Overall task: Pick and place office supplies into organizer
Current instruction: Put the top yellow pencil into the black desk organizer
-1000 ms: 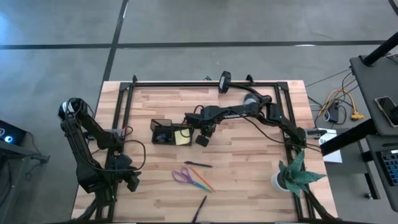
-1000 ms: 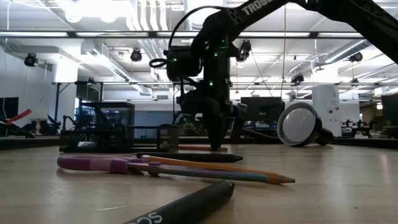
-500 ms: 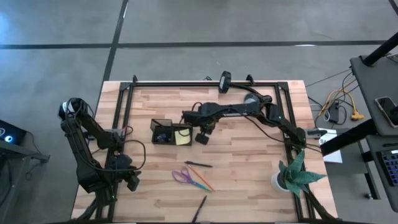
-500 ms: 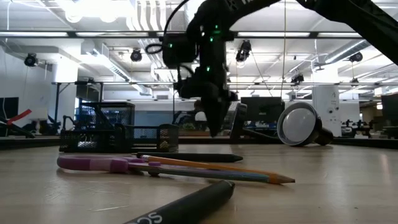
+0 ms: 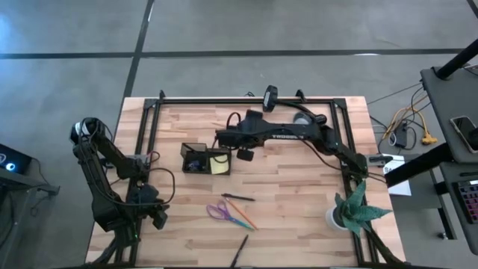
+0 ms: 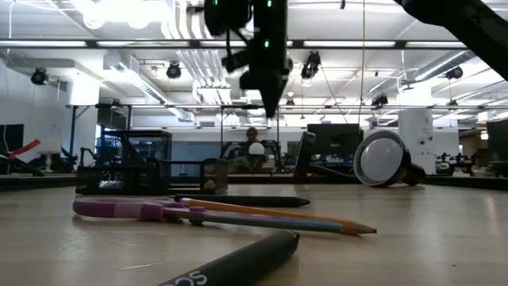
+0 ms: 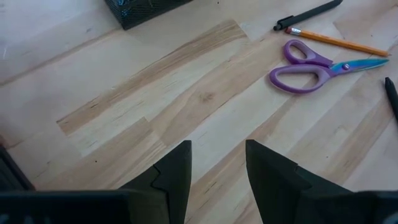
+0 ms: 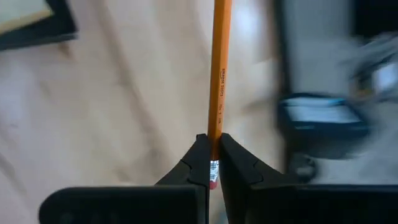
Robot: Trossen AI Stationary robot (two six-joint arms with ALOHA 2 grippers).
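Nearest the front edge of the wooden bench (image 5: 299, 187): a black marker (image 5: 240, 249), smooth and round; then purple-handled scissors (image 5: 218, 211) with glossy plastic loops, a slim pencil (image 5: 243, 217) lying against them, and a thin black pen (image 5: 237, 197). Left tool (image 7: 217, 171), near the front-left corner, fingers apart, holding nothing. Mid-bench: the organizer (image 5: 196, 158), a small matte black box with compartments, and a square yellow sticky-note pad (image 5: 219, 162) inside its right compartment. Right tool (image 8: 211, 163), raised above the bench just right of the pad, clamped together on an orange pencil (image 8: 219, 68) close to its eraser end, the long shaft jutting forward. Risk, as judged: held so near one end, the pencil may pivot or slip in the narrow pinch, and its tip could catch the organizer's wall and miss the compartment.
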